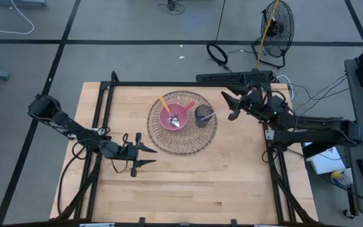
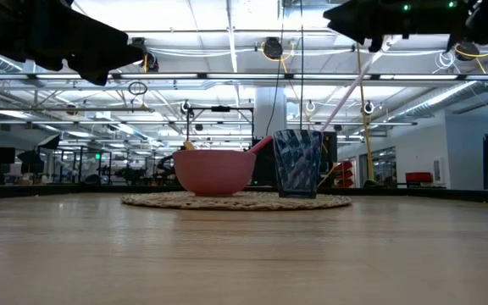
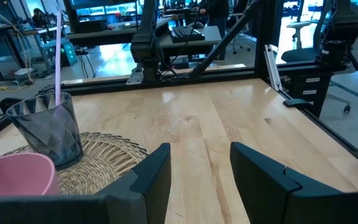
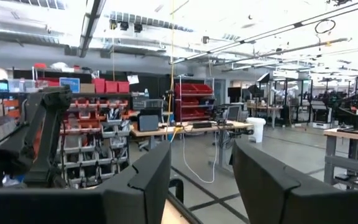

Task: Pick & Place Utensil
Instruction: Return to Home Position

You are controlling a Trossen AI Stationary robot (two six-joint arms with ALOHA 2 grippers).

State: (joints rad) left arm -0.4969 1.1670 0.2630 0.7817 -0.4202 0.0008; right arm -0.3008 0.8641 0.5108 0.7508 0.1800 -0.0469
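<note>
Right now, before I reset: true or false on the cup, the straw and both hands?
1. The cup stands on the mat beside the bowl. True.
2. The straw lies flat on the mat. False: it stands in the cup.
3. The left hand is open and empty. True.
4. The right hand grips the cup. False: it is open, empty and clear of the cup.

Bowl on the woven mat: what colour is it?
Pink; the bowl shows best in the low view.
</note>
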